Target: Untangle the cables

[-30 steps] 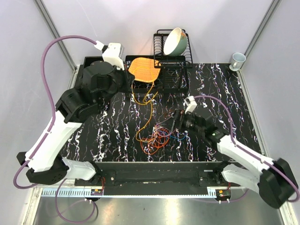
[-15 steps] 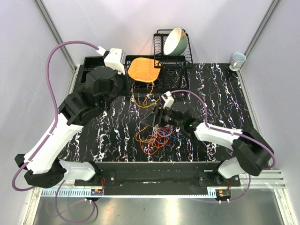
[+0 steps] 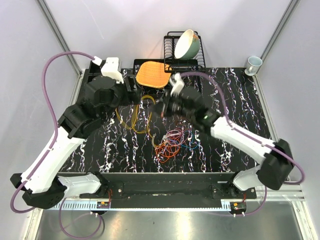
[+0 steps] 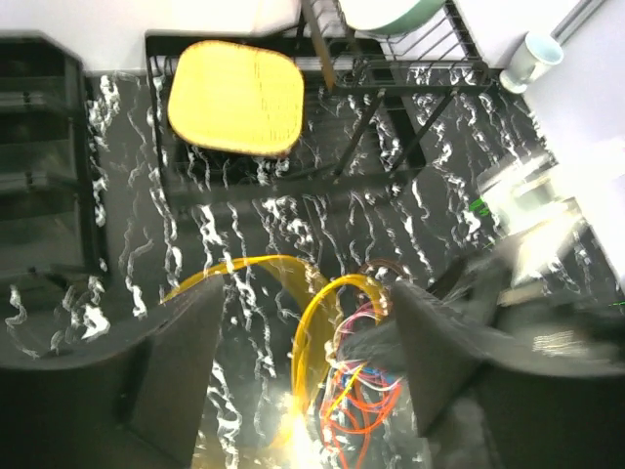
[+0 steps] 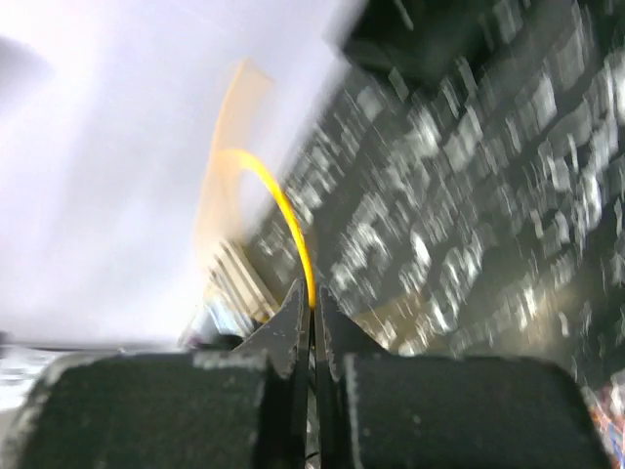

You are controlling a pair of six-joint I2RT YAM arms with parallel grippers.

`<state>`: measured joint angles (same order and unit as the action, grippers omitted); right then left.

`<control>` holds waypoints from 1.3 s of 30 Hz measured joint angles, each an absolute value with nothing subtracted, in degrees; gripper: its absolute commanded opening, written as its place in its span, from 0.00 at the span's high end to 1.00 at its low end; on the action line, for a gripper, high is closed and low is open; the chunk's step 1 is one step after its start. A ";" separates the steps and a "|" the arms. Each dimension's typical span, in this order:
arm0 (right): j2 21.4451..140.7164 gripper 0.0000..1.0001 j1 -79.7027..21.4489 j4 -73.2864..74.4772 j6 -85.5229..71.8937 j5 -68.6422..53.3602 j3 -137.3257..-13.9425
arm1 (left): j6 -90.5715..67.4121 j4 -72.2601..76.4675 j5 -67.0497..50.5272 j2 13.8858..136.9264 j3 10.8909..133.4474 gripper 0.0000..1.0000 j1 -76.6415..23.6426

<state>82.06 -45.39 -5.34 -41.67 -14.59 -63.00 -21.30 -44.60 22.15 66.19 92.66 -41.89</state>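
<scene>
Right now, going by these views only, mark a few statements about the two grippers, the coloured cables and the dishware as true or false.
1. The right gripper is shut on a thin yellow cable. True.
2. The left gripper clamps that cable. False: its jaws stand wide apart.
3. A pale ceramic bowl leans in the black wire dish rack. True.
4. The white cup stands inside the dish rack. False: it stands alone at the far right corner.
5. The multicoloured cable tangle lies on the orange woven mat. False: it lies on the black marbled table, apart from the mat.
</scene>
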 measured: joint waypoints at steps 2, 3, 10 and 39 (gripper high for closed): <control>80.93 1.00 -45.39 -0.99 -39.40 -13.85 -70.83 | -21.82 -44.16 21.80 65.12 90.26 0.11 -41.89; 80.36 1.00 -45.41 0.93 -38.15 -13.39 -75.24 | -22.06 -43.88 21.30 64.38 88.82 0.10 -41.89; 77.23 1.00 -45.43 5.98 -32.60 -11.57 -94.74 | -21.82 -42.24 14.24 58.72 83.57 0.04 -41.89; 78.61 1.00 -45.45 16.34 -27.22 -10.00 -94.78 | -14.72 -22.13 -4.62 48.90 67.66 0.01 -41.95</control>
<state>78.61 -45.45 16.34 -27.22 -10.00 -94.78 -14.72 -22.13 -4.62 48.90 67.66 -41.95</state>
